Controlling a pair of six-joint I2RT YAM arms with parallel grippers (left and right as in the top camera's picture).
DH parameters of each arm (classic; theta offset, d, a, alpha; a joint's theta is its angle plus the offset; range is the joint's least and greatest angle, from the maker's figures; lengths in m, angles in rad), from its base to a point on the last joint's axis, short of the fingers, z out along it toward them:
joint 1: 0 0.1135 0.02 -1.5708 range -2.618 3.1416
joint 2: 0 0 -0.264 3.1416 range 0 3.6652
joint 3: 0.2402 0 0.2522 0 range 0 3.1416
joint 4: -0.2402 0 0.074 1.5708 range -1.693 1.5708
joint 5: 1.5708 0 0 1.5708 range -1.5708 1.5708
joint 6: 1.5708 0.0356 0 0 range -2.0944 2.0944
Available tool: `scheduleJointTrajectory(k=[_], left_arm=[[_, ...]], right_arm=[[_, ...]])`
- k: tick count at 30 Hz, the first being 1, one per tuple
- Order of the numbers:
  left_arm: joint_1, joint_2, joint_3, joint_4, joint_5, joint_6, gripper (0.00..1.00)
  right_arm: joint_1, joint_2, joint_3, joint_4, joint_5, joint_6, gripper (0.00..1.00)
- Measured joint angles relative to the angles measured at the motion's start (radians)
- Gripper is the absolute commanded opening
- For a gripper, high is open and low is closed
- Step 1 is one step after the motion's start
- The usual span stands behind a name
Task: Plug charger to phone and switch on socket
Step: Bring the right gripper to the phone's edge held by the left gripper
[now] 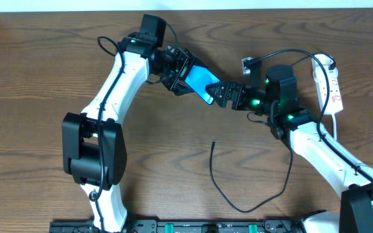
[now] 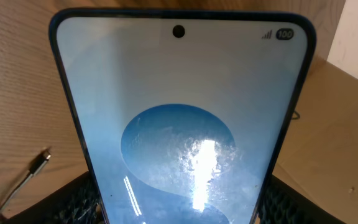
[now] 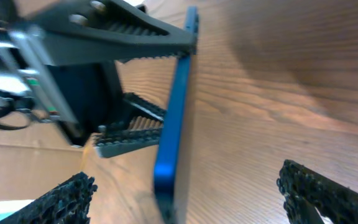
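The phone (image 1: 203, 81), blue screen up, is held off the table in my left gripper (image 1: 179, 72), which is shut on its far end. In the left wrist view the phone (image 2: 179, 124) fills the frame between the jaws. My right gripper (image 1: 224, 94) is open, with its fingers either side of the phone's near end. In the right wrist view the phone (image 3: 174, 130) stands edge-on between the spread fingers, touching neither. The charger cable (image 1: 238, 208) lies loose on the table, its plug tip (image 1: 214, 142) free; the tip also shows in the left wrist view (image 2: 39, 163). The socket (image 1: 332, 87) lies at the right.
The charger cable loops towards the front edge, then runs up under my right arm, where its other end is hidden. The socket's thick white cord (image 1: 320, 62) runs from its near end. A tan surface (image 2: 347, 130) lies beyond the wooden table (image 1: 37, 77).
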Motion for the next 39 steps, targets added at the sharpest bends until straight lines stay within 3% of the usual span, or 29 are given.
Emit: scheduleJointTrajectory(k=[17,33,39], left_arm=[[-0.076,0.000,0.000,0.038,-0.008,-0.040,0.07],[-0.109,0.000,0.000,0.071,-0.008,-0.052,0.08],[-0.109,0.000,0.000,0.071,-0.008,-0.055,0.07]], right_arm=[[0.013,0.000,0.000,-0.028,0.131,-0.035,0.81],[0.024,0.000,0.000,-0.028,0.149,-0.046,0.48],[0.024,0.000,0.000,-0.028,0.151,-0.046,0.41]])
